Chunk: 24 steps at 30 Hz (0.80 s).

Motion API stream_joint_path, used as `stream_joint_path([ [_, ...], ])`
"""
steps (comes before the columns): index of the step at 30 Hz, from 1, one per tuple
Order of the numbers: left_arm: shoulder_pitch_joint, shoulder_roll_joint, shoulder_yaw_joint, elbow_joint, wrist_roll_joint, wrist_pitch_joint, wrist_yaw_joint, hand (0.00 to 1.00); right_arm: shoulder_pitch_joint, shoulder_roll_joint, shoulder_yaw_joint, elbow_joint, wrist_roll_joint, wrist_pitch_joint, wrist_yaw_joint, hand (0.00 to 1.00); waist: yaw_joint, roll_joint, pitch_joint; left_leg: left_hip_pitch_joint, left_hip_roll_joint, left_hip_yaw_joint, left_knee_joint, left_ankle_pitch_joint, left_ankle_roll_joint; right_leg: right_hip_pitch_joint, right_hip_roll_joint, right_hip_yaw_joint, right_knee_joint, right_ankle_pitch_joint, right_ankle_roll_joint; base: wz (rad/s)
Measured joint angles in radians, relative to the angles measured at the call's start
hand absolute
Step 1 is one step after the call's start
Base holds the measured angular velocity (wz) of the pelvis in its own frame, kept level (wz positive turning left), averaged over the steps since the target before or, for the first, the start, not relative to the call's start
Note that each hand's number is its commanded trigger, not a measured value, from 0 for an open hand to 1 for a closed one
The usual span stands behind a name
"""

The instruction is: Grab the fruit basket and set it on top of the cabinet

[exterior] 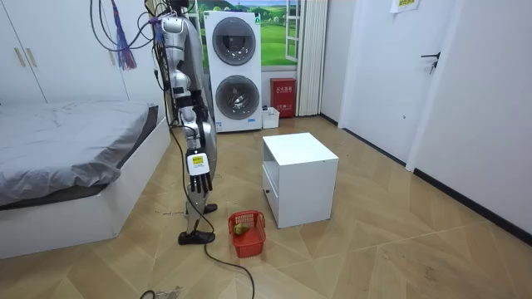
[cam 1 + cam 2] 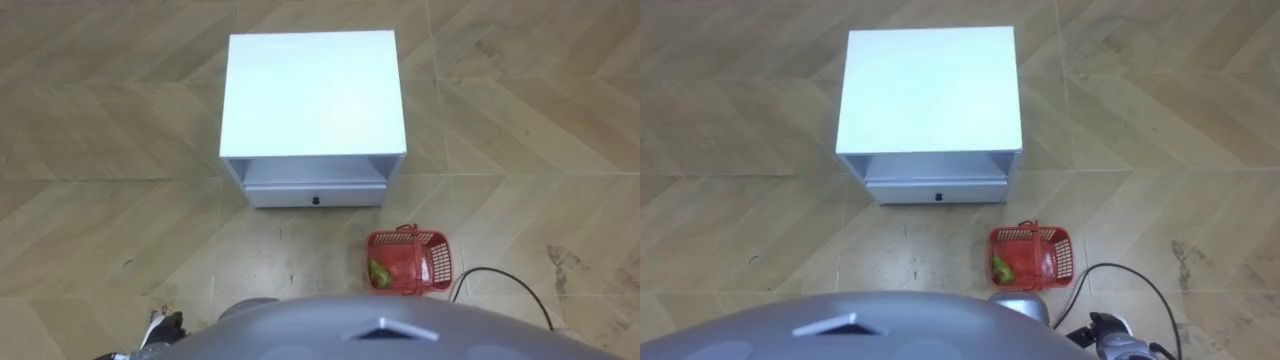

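Pickup is not yet begun: the fruit basket point(image 2: 408, 262) stands untouched on the floor just before the white cabinet point(image 2: 313, 95), while the left hand point(image 2: 165, 327) and right hand point(image 1: 198, 164) hang clear of it, the right one open, the left one's state impossible to tell.

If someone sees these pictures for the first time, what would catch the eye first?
The red fruit basket stands out on the wooden floor, with a green fruit inside, just before the robot and to its right. Beyond it stands a white cabinet with a closed drawer facing the robot.
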Motion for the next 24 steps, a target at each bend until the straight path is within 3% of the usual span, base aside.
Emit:
stream_joint_path([
  [24,-0.001,0.000,-0.008,-0.003,-0.014,0.000,0.045,0.00,0.004,0.000,0.063,0.030,0.008,0.011,0.021,0.00,0.020,0.003,-0.0004,-0.001,-0.001,-0.009,-0.002,0.000,-0.001,0.003,-0.001,-0.017,0.001,0.000,0.000,0.01],
])
